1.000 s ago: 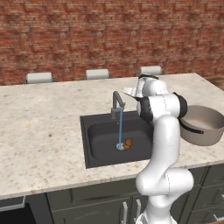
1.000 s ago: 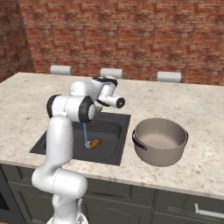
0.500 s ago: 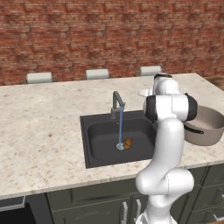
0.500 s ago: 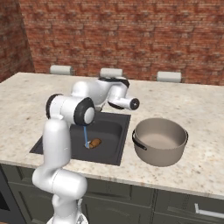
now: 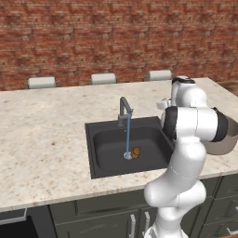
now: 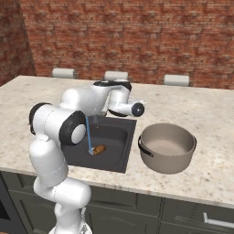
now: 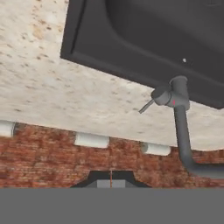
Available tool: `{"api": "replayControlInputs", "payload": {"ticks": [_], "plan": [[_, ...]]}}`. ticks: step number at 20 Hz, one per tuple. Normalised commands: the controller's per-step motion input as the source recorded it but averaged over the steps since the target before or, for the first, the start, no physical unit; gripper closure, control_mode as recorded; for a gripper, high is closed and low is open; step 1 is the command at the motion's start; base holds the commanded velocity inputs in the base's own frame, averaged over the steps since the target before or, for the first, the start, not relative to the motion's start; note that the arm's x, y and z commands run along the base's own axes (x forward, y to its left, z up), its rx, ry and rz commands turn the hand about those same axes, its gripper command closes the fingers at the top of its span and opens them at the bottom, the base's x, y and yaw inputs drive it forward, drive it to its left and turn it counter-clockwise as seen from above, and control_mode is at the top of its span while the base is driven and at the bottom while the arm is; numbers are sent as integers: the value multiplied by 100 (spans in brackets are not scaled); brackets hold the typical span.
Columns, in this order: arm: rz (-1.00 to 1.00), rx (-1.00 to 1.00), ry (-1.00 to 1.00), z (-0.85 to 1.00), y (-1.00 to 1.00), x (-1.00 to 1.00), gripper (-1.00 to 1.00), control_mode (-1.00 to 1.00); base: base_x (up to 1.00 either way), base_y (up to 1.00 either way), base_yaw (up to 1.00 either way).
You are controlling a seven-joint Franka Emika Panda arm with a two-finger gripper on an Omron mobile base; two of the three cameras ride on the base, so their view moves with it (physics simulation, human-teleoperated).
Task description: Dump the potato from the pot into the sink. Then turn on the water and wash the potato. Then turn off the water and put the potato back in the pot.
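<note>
The black sink (image 5: 107, 153) (image 6: 119, 137) holds the orange-brown potato (image 5: 135, 152) (image 6: 99, 149) beside its silver drain. A thin blue stream of water (image 5: 128, 137) runs from the dark faucet (image 5: 124, 109) (image 7: 180, 114) onto the drain. The grey pot (image 6: 167, 147) stands upright on the counter right of the sink, with nothing inside; in the left base view my arm covers most of it. My gripper (image 7: 111, 176) is shut with nothing in it. The hand (image 6: 131, 108) hovers above the sink's back right corner, looking toward the faucet lever (image 7: 148, 106).
The speckled stone counter (image 5: 46, 139) spreads wide to the left of the sink and behind it. A red brick wall (image 5: 116, 37) with three white chair tops (image 5: 103, 78) in front of it closes the far side. Dark cabinets (image 6: 137, 210) sit below.
The hand has swung to the right, away from the faucet and toward the pot side. The water keeps running and the potato has not moved.
</note>
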Motion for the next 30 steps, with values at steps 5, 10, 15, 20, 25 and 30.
{"api": "replayControlInputs", "payload": {"ticks": [5,10,15,20,25,30], "plan": [[15,-49,-19,39,-2,-14,100,-100,0,0,0],[32,-36,-2,-7,-26,0,100,-100,0,0,0],[32,-33,0,-11,-12,0,100,-100,0,0,0],[26,-29,0,-7,6,0,100,-100,0,0,0],[16,-27,0,-44,18,1,100,-100,0,0,0],[5,-15,0,-57,39,28,100,-100,0,0,0]]}}
